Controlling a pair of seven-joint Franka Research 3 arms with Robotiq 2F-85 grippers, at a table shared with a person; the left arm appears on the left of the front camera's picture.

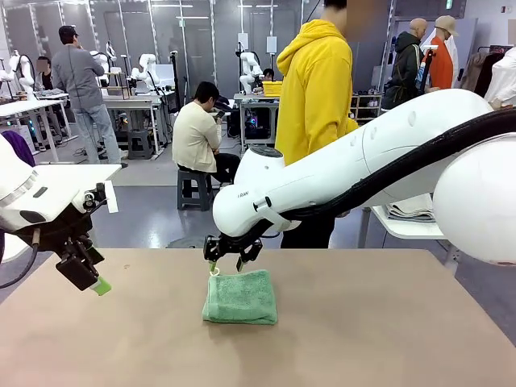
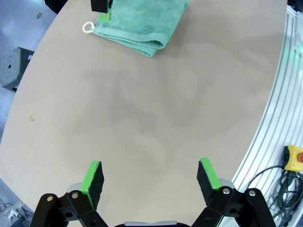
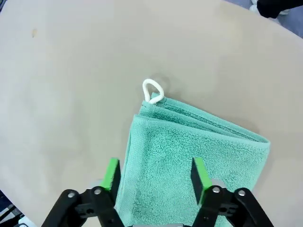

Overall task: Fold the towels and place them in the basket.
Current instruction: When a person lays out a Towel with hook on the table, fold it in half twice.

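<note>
Over the towel's (image 1: 239,297) far left corner, the one with the white loop (image 3: 153,90), hangs the right gripper (image 1: 228,260). Its jaws stand wide apart and clasp nothing. In the right wrist view the green pads (image 3: 112,174) straddle a strip of terry that lies beneath them, so the cloth sits straight below the fingers, with the loop just beyond the tips. The towel is 1 folded green bundle lying flat on the table (image 1: 387,322). Its stacked edges run away from the loop corner, and its outline is close to square, so I judge it has no strong long axis to line up with. The left gripper (image 1: 85,274) is well apart from the towel, off to the towel's left and raised above the table. It is also fully spread and empty, and its wrist view looks across bare tabletop to the towel at the far end. The right arm is plainly the nearer one. If the bundle is to be lifted next, I would expect a short drop onto that corner or the adjoining edge, pinching all layers together so the fold does not fall open.
</note>
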